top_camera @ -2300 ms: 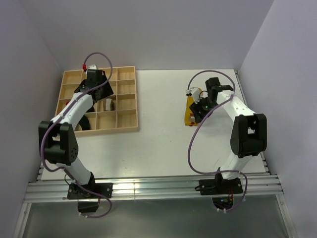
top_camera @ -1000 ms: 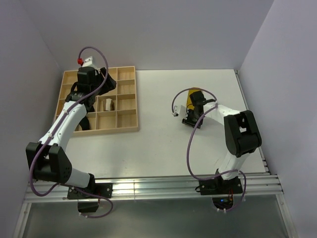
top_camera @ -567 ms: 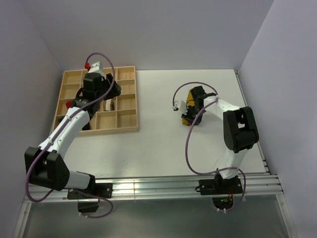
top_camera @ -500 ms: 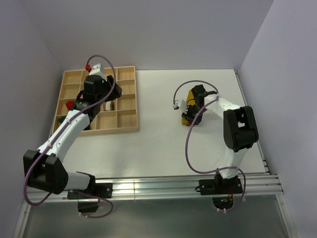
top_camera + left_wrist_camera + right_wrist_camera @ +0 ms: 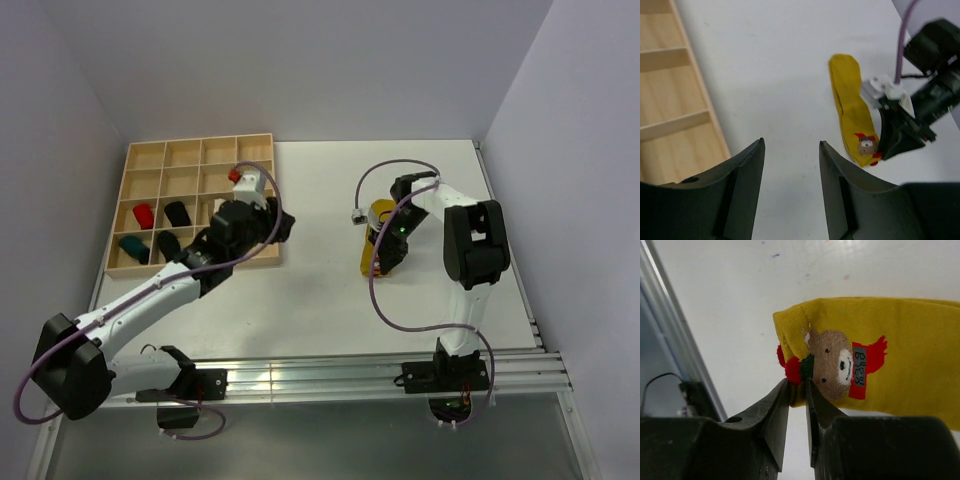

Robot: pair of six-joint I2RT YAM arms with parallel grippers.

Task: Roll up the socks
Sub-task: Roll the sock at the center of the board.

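Mustard sock (image 5: 847, 100), laid flat on the table (image 5: 320, 300) right of the wooden tray (image 5: 190, 268), is pinched at its bear-patterned end by the right gripper (image 5: 797, 384). The fingers of the left gripper (image 5: 791, 155) are spread apart and empty. So thin a bite may be lost once rolling is begun.

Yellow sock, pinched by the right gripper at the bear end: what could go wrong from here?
1. The right gripper is shut on only the edge of the yellow sock, beside its bear patch; so thin a bite may slip once rolling starts.
2. The rest of the sock lies flat, unpinned, and the left gripper hangs open by the wooden tray, not touching the sock, so it may drag across the table instead of rolling.
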